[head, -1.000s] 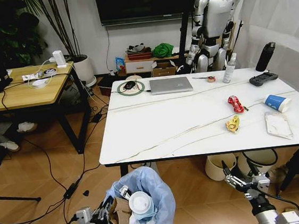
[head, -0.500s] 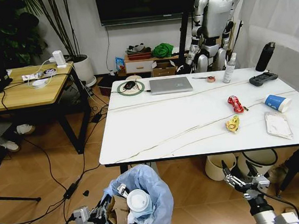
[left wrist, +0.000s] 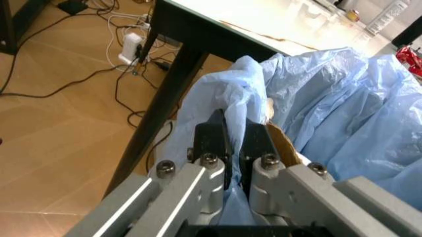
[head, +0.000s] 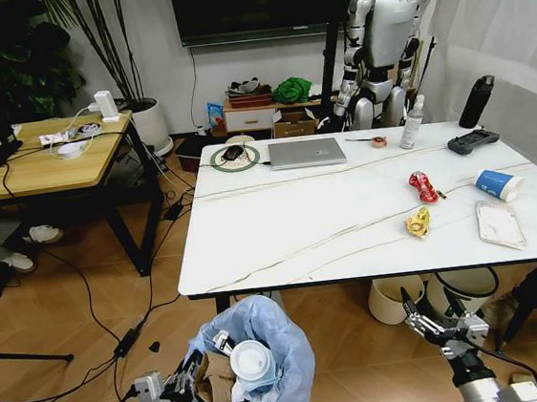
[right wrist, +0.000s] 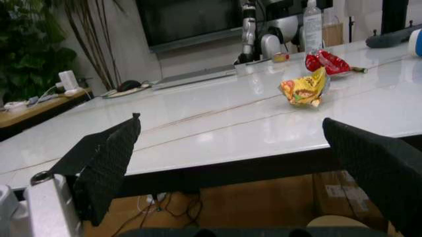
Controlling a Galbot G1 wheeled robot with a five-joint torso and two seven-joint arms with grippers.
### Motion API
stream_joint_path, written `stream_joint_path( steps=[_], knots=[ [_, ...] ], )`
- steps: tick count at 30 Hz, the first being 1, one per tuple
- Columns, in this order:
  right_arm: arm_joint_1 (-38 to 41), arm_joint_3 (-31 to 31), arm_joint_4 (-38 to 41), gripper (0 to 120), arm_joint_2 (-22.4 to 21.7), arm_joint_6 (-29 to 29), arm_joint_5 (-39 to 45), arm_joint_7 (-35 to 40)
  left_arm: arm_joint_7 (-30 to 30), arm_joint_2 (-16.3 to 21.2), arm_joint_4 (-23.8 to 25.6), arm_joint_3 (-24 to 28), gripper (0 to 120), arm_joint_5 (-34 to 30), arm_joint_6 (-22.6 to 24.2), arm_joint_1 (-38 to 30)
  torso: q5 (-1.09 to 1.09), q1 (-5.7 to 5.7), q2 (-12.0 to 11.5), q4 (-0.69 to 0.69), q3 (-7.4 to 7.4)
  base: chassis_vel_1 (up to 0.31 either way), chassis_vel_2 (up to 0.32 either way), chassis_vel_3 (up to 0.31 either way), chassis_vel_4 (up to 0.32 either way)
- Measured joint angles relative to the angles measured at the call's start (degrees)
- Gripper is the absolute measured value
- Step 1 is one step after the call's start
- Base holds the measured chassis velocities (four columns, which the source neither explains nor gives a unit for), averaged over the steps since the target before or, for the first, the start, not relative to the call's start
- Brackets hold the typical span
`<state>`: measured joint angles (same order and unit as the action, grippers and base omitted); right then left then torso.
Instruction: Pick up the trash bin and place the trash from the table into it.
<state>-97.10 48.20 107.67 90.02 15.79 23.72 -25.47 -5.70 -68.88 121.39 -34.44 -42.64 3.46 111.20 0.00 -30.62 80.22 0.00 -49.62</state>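
The trash bin (head: 263,328), lined with a light-blue bag, hangs low in front of the table's near edge. Torn cardboard and crumpled white paper lie inside it. My left gripper (head: 183,375) is shut on the bin's bagged rim (left wrist: 245,101), its fingers (left wrist: 214,138) pinching the plastic. On the white table (head: 327,204) lie a red wrapper (head: 422,185), a yellow wrapper (head: 418,223), a blue-and-white cup (head: 497,184) and a flat white packet (head: 499,225). My right gripper (head: 433,322) stands open below the table edge, facing the yellow wrapper (right wrist: 305,88) and the red wrapper (right wrist: 326,61).
A laptop (head: 307,152), black controller (head: 474,141) and black bottle (head: 476,100) sit at the table's far side. A cream bucket (head: 392,301) and a black-rimmed bin (head: 466,288) stand under it. A wooden desk (head: 43,159) is at left, and cables cross the floor.
The bin and my left gripper stayed almost still. My right gripper has barely moved.
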Motion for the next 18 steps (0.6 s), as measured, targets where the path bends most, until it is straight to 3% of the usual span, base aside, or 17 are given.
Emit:
stream_joint_path(
  steps=[18],
  knots=[
    [0.2,0.5,0.1,100,-0.4,0.0,1.9,-0.7,0.0,-0.3,0.2,0.5,0,0.5,-0.1,0.2,0.00,0.00,0.0,0.00,0.00,-0.009,-0.007,0.009,0.010]
  ],
)
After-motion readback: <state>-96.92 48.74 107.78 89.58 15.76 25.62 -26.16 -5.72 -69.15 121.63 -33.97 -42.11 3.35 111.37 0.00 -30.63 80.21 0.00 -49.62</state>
